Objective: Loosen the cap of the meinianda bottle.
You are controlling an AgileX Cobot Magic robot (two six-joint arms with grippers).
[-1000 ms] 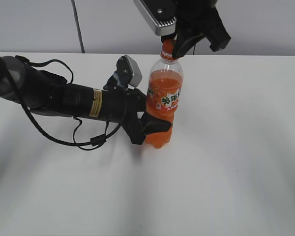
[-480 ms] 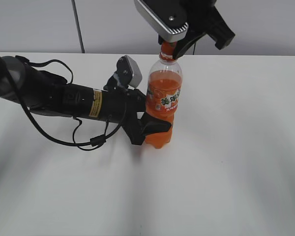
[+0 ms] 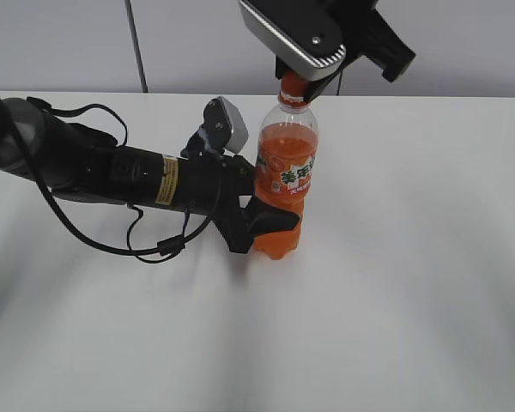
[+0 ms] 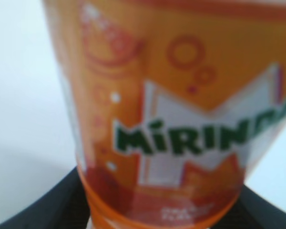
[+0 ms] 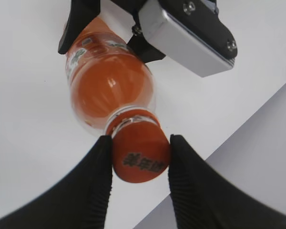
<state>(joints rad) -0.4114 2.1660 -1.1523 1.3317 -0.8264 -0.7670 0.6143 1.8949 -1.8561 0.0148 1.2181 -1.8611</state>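
Note:
The meinianda bottle (image 3: 285,180) stands upright on the white table, full of orange drink, with an orange-green-white label. My left gripper (image 3: 259,219) is shut on its lower body from the left; the left wrist view shows the label (image 4: 181,124) close up and blurred between the black fingers. My right gripper (image 3: 305,81) comes down from above and is shut on the orange cap (image 3: 292,86). In the right wrist view the cap (image 5: 140,155), with print on top, sits squeezed between the two black fingers (image 5: 139,162), above the bottle shoulder (image 5: 109,90).
The white table (image 3: 412,257) spreads around the bottle. The left arm with its black cables (image 3: 94,172) lies across the table's left half. A grey wall (image 3: 463,43) stands behind.
The right wrist has rotated around the cap while staying shut on it, its silver camera housing swinging right. The bottle and left arm have not moved.

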